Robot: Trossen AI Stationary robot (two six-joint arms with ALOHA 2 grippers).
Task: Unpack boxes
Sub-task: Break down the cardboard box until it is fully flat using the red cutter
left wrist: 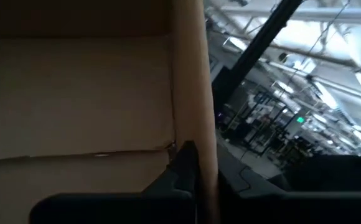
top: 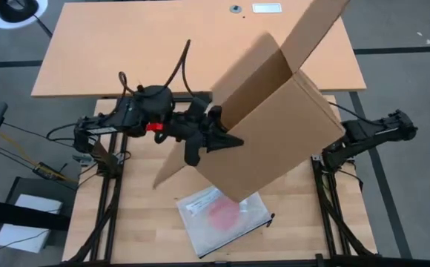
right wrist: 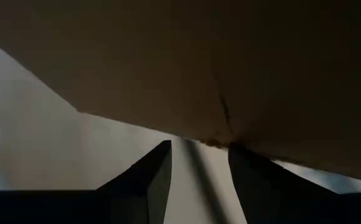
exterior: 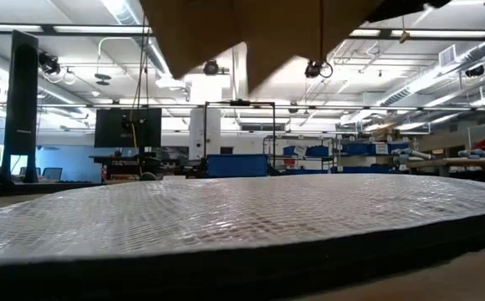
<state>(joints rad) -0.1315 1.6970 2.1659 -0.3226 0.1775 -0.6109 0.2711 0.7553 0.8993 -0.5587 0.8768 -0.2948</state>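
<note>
The brown cardboard box (top: pixel 274 126) is lifted high above the table and tilted. Its open top faces the far left, one flap (top: pixel 315 26) sticks up and another (top: pixel 172 167) hangs down. In the low view only its underside (exterior: pixel 251 33) shows. My left gripper (top: pixel 219 133) is shut on the box's wall at the open side. My right gripper (right wrist: pixel 199 149) is open and sits under the box's right part, which hides it in the high view. A clear zip bag with a red item (top: pixel 222 215) lies flat on the table below the box. My left gripper pinches the box's side wall (left wrist: pixel 193 93) near its open rim. One finger (left wrist: pixel 183 165) is inside the box and the other is outside, behind the wall. The box is lifted clear of the table and tilted. My right gripper has its fingers (right wrist: pixel 255 180) right under a cardboard edge (right wrist: pixel 224 140); I cannot tell whether they touch it.
A second wooden table (top: pixel 126 52) stands beyond the far edge. The zip bag (exterior: pixel 242 217) fills the foreground of the low view. Bare tabletop (top: pixel 304 215) shows to the right of the bag and at the near left.
</note>
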